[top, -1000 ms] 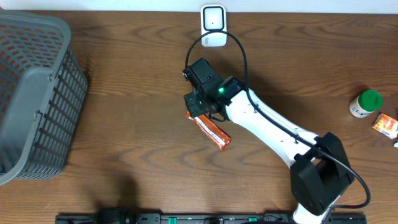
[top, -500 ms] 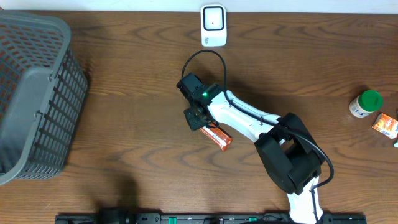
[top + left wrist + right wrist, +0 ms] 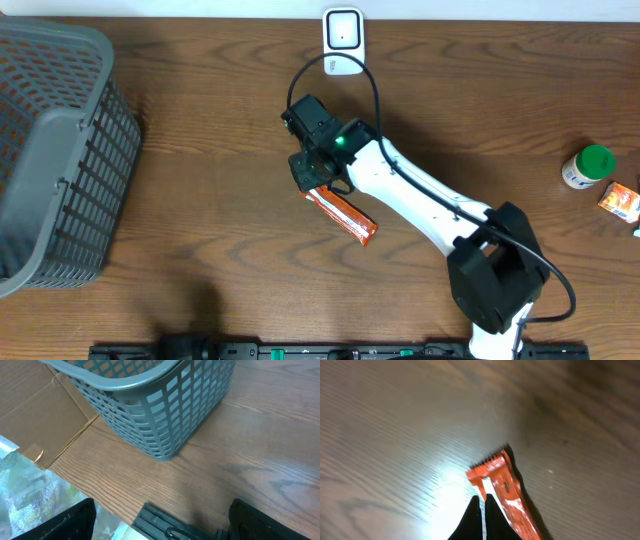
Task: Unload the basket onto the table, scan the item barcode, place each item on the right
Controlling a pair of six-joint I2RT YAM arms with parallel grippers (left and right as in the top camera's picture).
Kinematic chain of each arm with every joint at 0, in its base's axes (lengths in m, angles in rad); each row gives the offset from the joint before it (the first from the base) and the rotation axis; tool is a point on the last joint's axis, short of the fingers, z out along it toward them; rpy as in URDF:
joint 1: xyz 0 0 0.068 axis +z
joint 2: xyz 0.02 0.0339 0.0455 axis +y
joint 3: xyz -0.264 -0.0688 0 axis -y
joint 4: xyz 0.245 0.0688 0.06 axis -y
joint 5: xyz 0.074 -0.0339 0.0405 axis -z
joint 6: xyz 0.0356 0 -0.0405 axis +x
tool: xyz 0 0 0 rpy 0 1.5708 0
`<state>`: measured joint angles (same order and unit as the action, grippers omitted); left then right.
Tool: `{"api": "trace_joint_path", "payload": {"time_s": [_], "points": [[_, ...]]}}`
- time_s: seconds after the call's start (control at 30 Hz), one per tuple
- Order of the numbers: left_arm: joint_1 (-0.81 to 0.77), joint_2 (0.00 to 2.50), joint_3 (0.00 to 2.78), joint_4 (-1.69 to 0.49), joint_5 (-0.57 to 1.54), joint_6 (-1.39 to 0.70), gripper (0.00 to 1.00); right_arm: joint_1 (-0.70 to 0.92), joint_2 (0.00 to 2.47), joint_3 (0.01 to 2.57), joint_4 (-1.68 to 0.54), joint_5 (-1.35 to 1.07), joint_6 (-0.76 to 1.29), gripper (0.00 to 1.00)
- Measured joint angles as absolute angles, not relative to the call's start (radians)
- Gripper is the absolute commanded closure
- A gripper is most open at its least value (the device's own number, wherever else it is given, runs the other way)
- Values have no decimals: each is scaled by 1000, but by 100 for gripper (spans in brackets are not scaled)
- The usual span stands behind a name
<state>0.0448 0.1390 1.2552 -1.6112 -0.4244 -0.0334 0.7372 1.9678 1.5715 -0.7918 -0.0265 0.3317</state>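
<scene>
The wooden desk (image 3: 200,200) fills the overhead view. A grey slatted basket (image 3: 60,150) stands at its far left side. In the left wrist view the basket's corner rises close by, and flat cardboard (image 3: 45,415) lies below the desk's edge.

The right arm (image 3: 420,200) reaches from the near right corner diagonally toward the desk's middle. A black cable loops from its wrist up toward the scanner (image 3: 343,40). The scanner is a small white unit standing at the far edge, well apart from the packet.

The left tool (image 3: 160,522) shows only in its own wrist view. Its two dark fingers sit at the bottom corners, spread wide with nothing between them.

The right tool (image 3: 308,172) is pressed together. In its wrist view the fingertips meet above the orange packet (image 3: 345,212), near the packet's serrated end. It does not pinch the wrapper. The packet lies at the desk's middle, slanting from the tool down to the right.

At the right edge stands a white bottle (image 3: 586,166) with a green cap. Just beside it is a small orange box (image 3: 620,201).
</scene>
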Motion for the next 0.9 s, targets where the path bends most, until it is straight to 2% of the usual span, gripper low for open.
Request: {"api": "trace_joint_path", "payload": {"time_s": [0.37,0.67,0.83,0.87,0.9], "points": [[45,139,1255,-1611,-424,-33,14,754,2111,1498,-772,-27,332,99],[45,139,1255,-1611,-424,-33,14,754,2106,1538,-839,-30,316,99],[45,139,1255,-1611,-424,-33,14,754,2011,1584,-844,-29,299,99],[45,139,1255,-1611,-424,-33,14,754,1993,1589,-844,-28,297,95],[45,139,1255,-1611,-424,-33,14,754,1969,1597,-848,-26,295,86]]}}
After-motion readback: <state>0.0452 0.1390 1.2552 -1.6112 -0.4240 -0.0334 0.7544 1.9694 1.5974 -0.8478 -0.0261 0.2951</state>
